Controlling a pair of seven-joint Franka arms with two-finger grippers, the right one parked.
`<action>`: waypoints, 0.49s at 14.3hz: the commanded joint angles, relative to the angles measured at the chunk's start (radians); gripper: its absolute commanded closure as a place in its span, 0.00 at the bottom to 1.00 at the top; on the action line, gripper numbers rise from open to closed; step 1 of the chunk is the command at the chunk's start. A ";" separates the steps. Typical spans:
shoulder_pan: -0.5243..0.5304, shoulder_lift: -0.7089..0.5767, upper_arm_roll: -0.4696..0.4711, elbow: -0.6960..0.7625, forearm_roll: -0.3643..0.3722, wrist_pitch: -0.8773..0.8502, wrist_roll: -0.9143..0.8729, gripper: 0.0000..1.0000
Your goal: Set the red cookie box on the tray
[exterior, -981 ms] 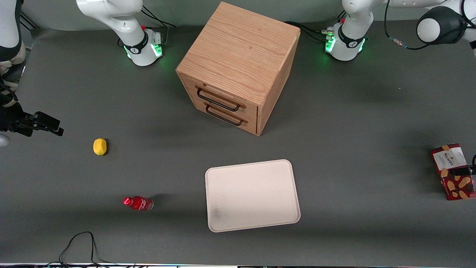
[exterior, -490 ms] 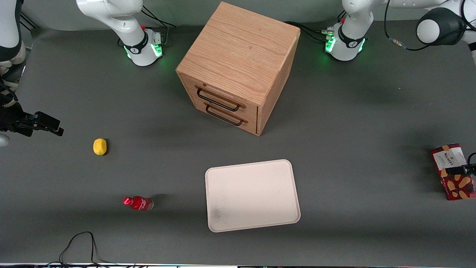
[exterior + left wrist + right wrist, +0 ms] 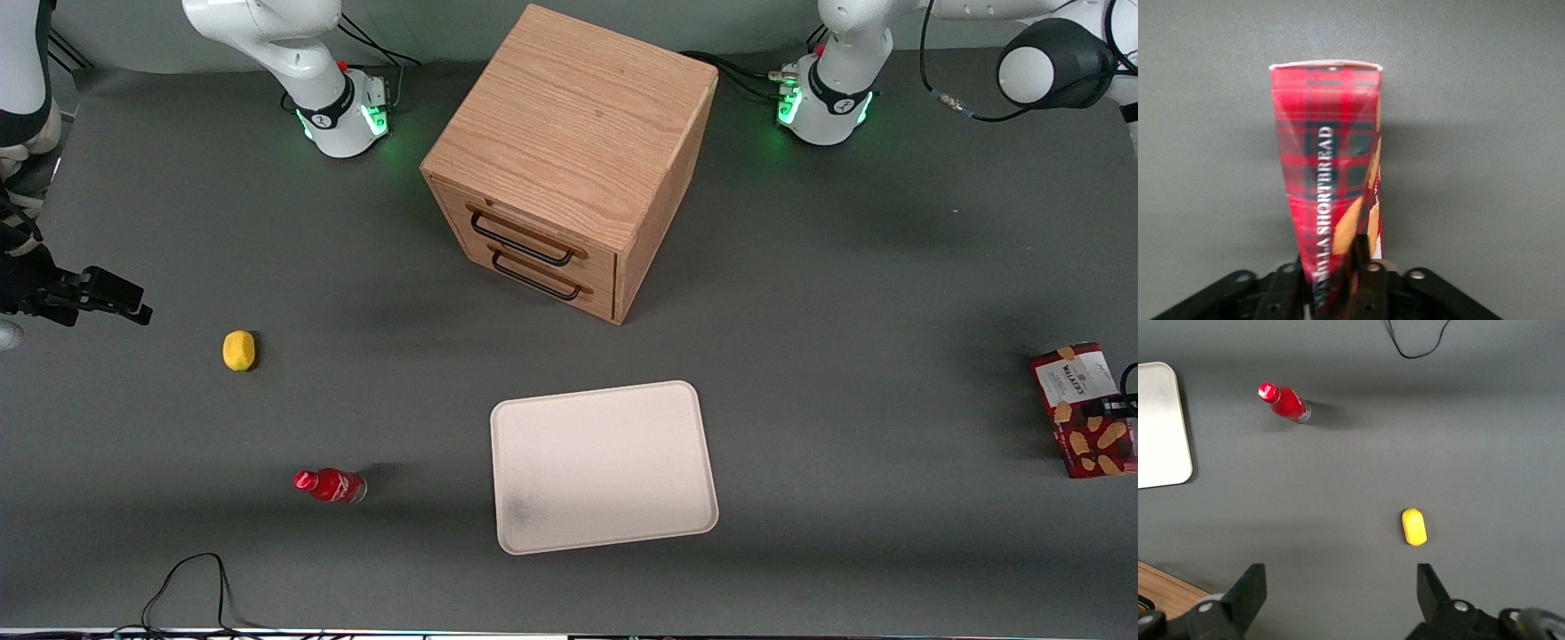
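The red cookie box, dark-red tartan with a white label and cookie pictures, is at the working arm's end of the table, at the edge of the front view. My left gripper is shut on it there. In the left wrist view the box sticks out from between the black fingers, its narrow side reading "SHORTBREAD", with grey table under it. The cream-white tray lies flat near the table's middle, nearer to the front camera than the cabinet, with nothing on it.
A wooden two-drawer cabinet stands farther from the camera than the tray. Toward the parked arm's end lie a yellow lemon-like object and a small red bottle. A black cable loops at the table's near edge.
The box is in the same place in the front view, but the gripper has now closed on it. Everything else is as before.
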 commanded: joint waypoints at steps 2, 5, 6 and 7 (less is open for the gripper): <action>0.001 -0.006 0.003 -0.012 -0.012 0.016 0.028 1.00; 0.000 -0.009 0.003 -0.011 -0.012 0.012 0.029 1.00; -0.002 -0.015 0.003 -0.009 -0.012 0.000 0.028 1.00; -0.008 -0.023 0.003 -0.009 -0.012 -0.019 0.026 1.00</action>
